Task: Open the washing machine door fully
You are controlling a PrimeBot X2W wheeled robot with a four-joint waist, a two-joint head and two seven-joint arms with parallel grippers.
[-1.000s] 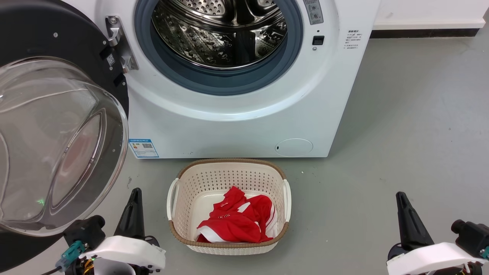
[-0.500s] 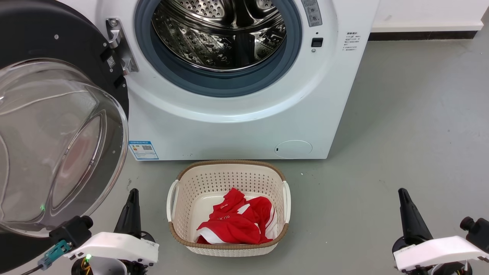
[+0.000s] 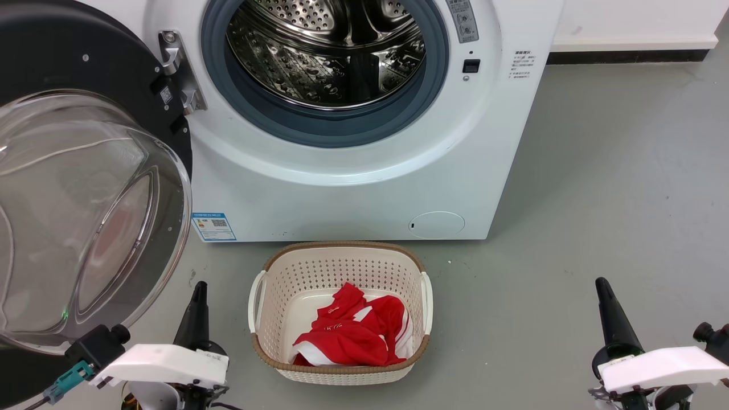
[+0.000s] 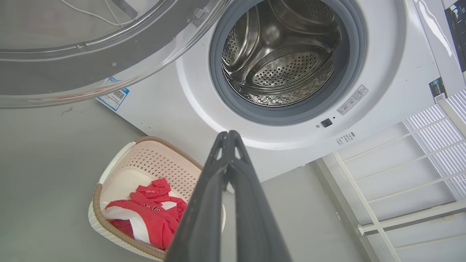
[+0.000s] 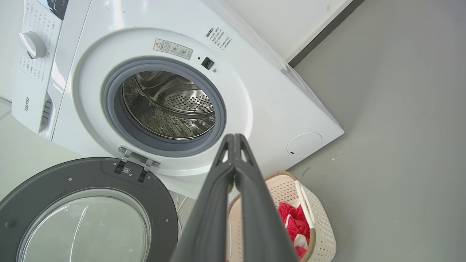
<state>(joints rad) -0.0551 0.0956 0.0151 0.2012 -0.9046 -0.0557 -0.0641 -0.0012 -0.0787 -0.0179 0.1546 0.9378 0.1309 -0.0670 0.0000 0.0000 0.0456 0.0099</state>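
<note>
Head view, washing machine door (image 3: pixel 85 188) wide open, above left tool (image 3: pixel 199 287), apart

Floor (image 3: pixel 615 171) — smooth grey, matte, a few small specks, evenly lit with soft shadows. Wall (image 3: pixel 638 17) white, dark skirting (image 3: pixel 626 56) along its foot. Left wrist view — white rail rack (image 4: pixel 411 217) with a slatted panel, standing on the floor.

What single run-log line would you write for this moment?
washing machine door: wide open | drum: looks empty | left gripper: jaws shut, free | right gripper: jaws shut, free
</note>
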